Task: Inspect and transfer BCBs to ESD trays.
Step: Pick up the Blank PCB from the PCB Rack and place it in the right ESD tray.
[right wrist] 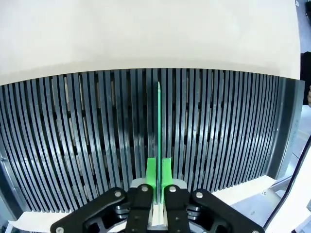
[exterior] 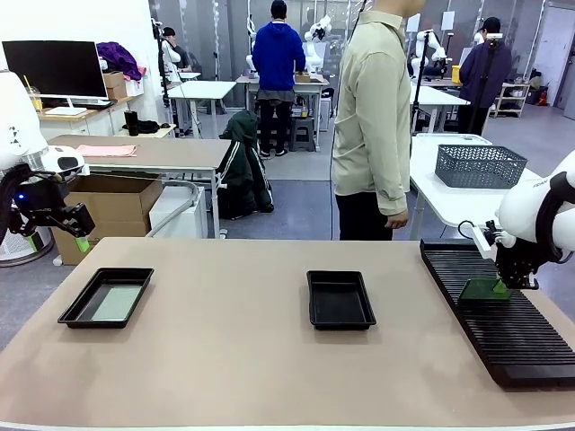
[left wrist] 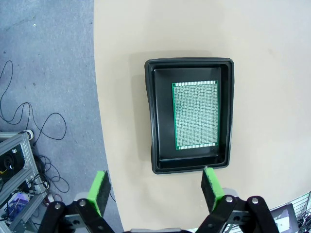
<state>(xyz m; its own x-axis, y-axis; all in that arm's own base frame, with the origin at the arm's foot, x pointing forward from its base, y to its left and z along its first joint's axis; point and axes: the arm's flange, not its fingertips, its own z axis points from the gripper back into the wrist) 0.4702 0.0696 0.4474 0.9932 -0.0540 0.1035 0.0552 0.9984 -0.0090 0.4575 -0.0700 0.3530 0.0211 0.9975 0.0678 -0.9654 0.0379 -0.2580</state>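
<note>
Now, rack: right claw clamps upright BCB on its right side.
ESD tray: well left of rack, holds second BCB; left claw spread wide, empty.
Ribs: edge-pinched BCB could snag or slip if lifted tilted.

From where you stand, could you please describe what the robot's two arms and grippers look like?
The left arm and right arm have rounded glossy white shells. The left gripper and right gripper are black, with hinged linkage fingers and bright green pads. A black cable loops by the right wrist.
</note>
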